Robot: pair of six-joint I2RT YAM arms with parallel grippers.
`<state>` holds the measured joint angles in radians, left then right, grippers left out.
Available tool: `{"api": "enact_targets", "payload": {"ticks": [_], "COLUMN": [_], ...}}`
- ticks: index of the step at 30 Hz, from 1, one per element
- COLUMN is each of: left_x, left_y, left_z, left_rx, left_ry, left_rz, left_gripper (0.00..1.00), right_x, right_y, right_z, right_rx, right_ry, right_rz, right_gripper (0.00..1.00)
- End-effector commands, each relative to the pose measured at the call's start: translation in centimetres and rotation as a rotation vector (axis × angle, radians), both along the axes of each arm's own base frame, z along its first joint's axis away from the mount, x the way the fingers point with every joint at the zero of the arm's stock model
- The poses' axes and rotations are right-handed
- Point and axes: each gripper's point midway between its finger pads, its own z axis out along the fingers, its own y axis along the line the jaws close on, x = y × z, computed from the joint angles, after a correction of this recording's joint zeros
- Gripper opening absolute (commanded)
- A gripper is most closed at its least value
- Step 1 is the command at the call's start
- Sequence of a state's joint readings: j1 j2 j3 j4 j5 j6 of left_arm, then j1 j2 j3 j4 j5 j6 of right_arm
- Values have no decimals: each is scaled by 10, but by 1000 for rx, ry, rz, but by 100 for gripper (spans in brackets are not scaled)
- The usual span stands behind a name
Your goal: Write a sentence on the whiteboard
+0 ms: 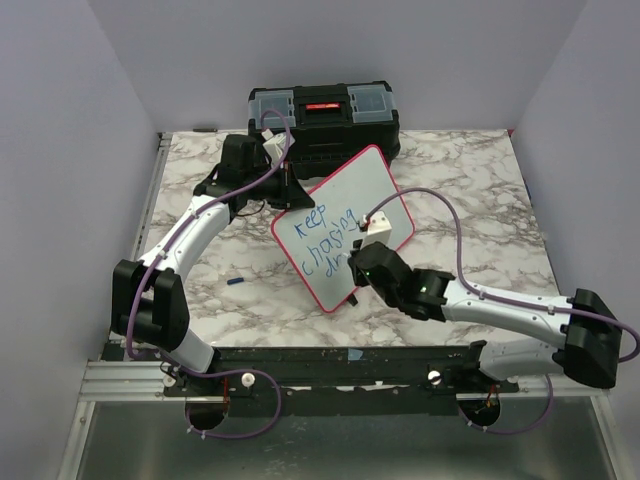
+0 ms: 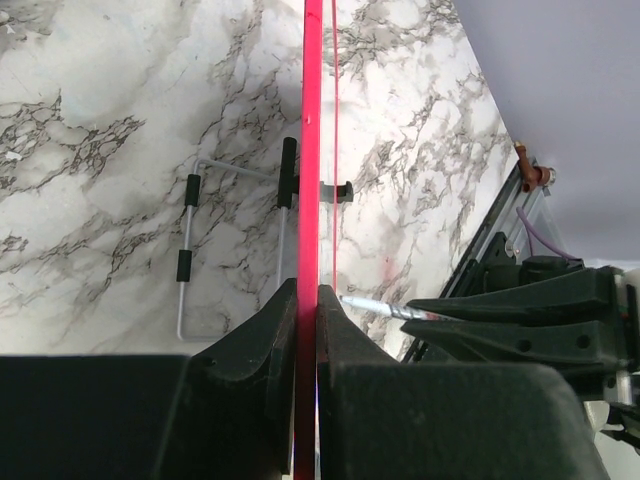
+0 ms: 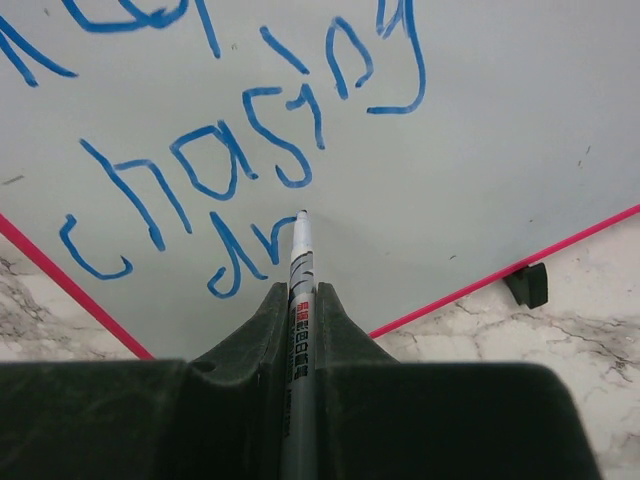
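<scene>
The whiteboard [image 1: 345,225], white with a thin red rim, stands tilted at mid-table. Its rim [image 2: 311,150] shows edge-on in the left wrist view. My left gripper [image 1: 285,190] is shut on the board's upper left rim [image 2: 306,300]. Blue writing [image 1: 322,240] on the board reads "keep", "chasing" and "dr" in slanted lines [image 3: 240,150]. My right gripper [image 1: 362,268] is shut on a grey marker [image 3: 299,300]. The marker's tip [image 3: 302,214] touches the board just right of the "dr".
A black toolbox [image 1: 322,115] with clear lid compartments stands behind the board. A small blue marker cap [image 1: 236,282] lies on the marble table left of the board. A wire stand [image 2: 190,250] and a black board foot [image 3: 527,284] show by the board.
</scene>
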<state>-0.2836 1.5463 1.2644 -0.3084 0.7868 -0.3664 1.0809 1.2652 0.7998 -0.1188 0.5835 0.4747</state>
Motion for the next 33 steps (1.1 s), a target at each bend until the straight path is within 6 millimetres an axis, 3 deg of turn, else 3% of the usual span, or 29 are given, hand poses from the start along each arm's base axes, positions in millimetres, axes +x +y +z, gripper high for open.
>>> {"api": "enact_targets", "payload": {"ticks": [1,4,16,33], "left_x": [-2,-2,-3,-2], "left_y": [-6,-6,-6,-7], "left_z": [19,18,18,17], "left_rx": [-40,-39,-39,-39], "left_ry": [-66,-66,-64,-60], "left_rz": [-40,-40,-42,-44], "left_gripper": [0,0,0,0], "right_x": [2,0,0,7], "right_y": [-13,-20,-19,-7], "right_z": [36,35,-4,-5], "right_rx": [86,97,89,104], "right_ry": [-56,-59,19,18], "right_rz": [-64,-75,-69,-48], "right_gripper": [1,1,1,1]}}
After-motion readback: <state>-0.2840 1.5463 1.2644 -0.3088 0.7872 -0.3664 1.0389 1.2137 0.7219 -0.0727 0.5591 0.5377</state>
